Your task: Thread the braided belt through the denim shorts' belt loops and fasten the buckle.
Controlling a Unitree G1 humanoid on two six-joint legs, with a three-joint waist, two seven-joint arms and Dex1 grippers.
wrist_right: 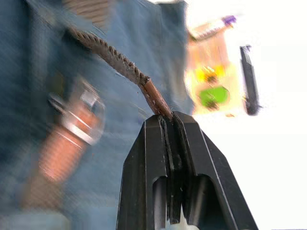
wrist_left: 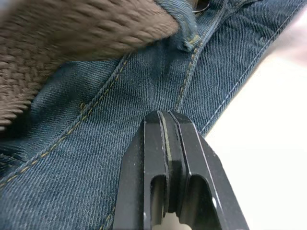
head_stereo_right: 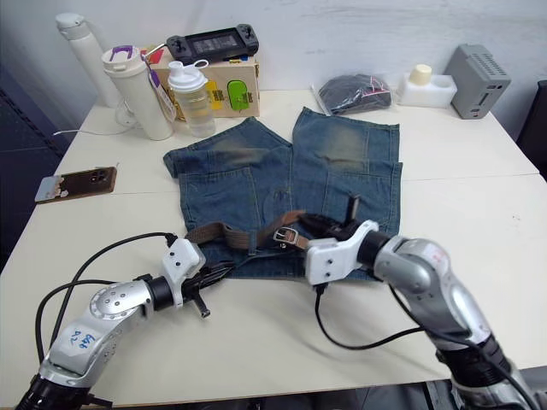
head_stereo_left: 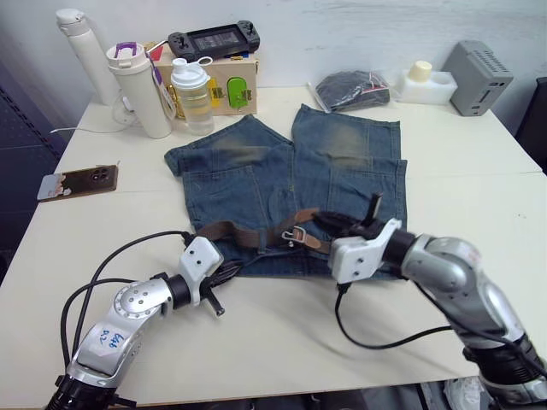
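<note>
The denim shorts [head_stereo_left: 342,162] lie flat mid-table, waistband toward me. Along the waistband runs the braided belt [head_stereo_left: 229,229]. Its silver buckle [head_stereo_left: 296,234] rests near the waist's middle. The belt passes under a belt loop [wrist_left: 190,39] in the left wrist view. My right gripper [head_stereo_left: 325,222] is just right of the buckle, shut on the belt's leather tip [wrist_right: 154,98]. At the waistband's near left edge, my left gripper [head_stereo_left: 229,272] is shut, its fingertips [wrist_left: 165,120] resting over the denim; I cannot tell whether any fabric is pinched.
A phone [head_stereo_left: 79,181] lies at the left. At the back stand a flask [head_stereo_left: 85,51], a tumbler [head_stereo_left: 141,90], a bottle [head_stereo_left: 192,94], a box with a handheld console [head_stereo_left: 214,38], a bagged dark bundle [head_stereo_left: 350,89], a white container [head_stereo_left: 425,84] and a grey device [head_stereo_left: 480,77]. Black cables [head_stereo_left: 367,337] trail near the front edge.
</note>
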